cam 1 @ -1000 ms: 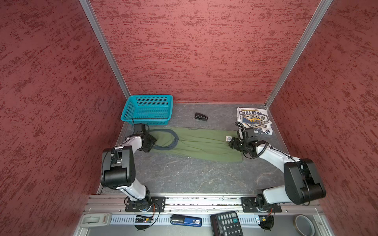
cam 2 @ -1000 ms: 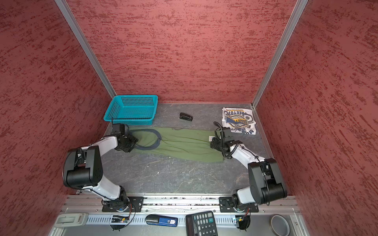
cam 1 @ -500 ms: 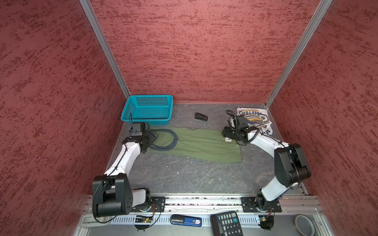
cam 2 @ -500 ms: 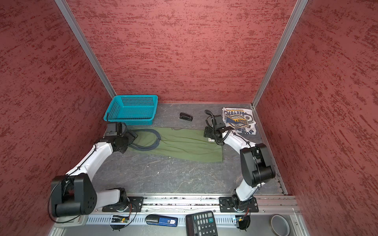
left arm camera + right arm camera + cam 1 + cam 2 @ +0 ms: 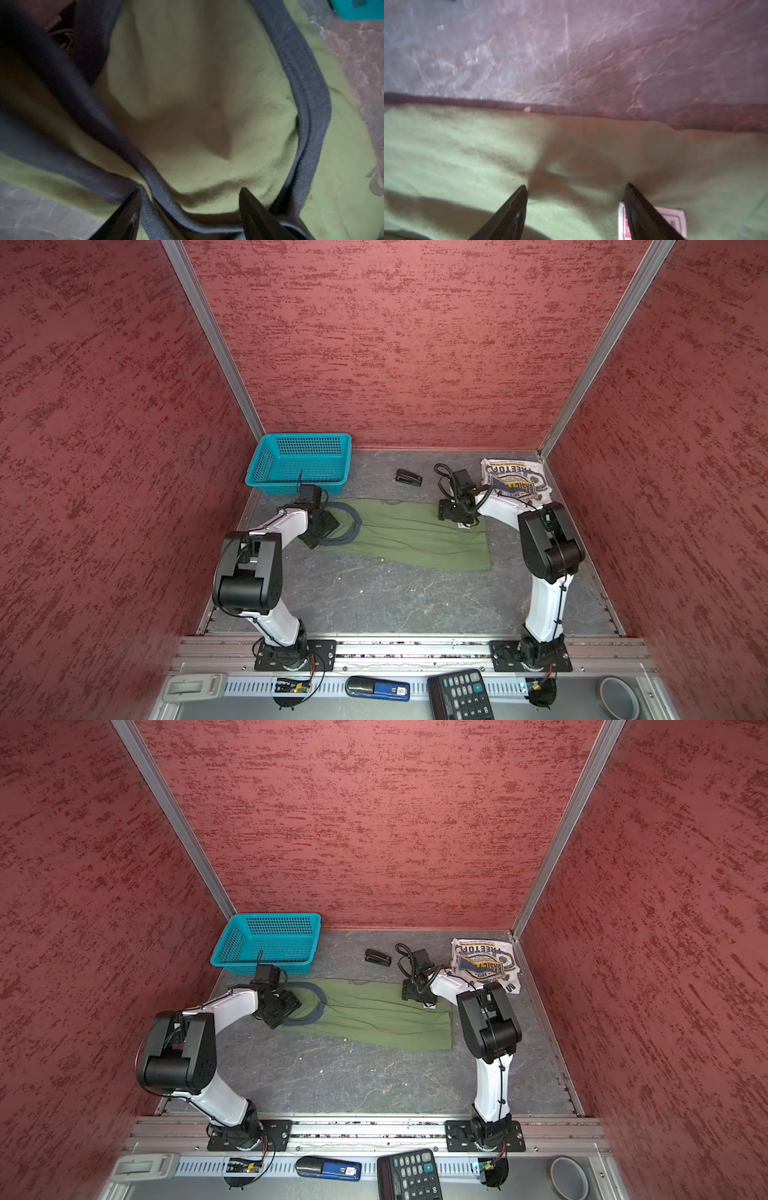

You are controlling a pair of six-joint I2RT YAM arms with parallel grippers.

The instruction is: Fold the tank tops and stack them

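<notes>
The olive green tank top (image 5: 415, 535) lay spread lengthwise across the middle of the grey table (image 5: 374, 593), its grey-blue neck trim (image 5: 307, 104) at the left end and its hem at the right. The left gripper (image 5: 190, 190) sat low over that neck opening, its jaws wide apart. One finger's tip was at the trim and the other's was on the green cloth, and nothing was pinched between them. The right gripper (image 5: 576, 187) rested at the far right part of the same top, just inside its far edge. Its jaws also stood wide and held nothing, and a small white label (image 5: 675, 220) lay beside one finger. The white tank top (image 5: 515, 483) lay folded in the far right corner with its blue-and-yellow print facing up, apart from the green one. A teal basket (image 5: 270, 482) stood in the far left corner, and a small black stapler (image 5: 408, 477) lay between the basket and the white top.
</notes>
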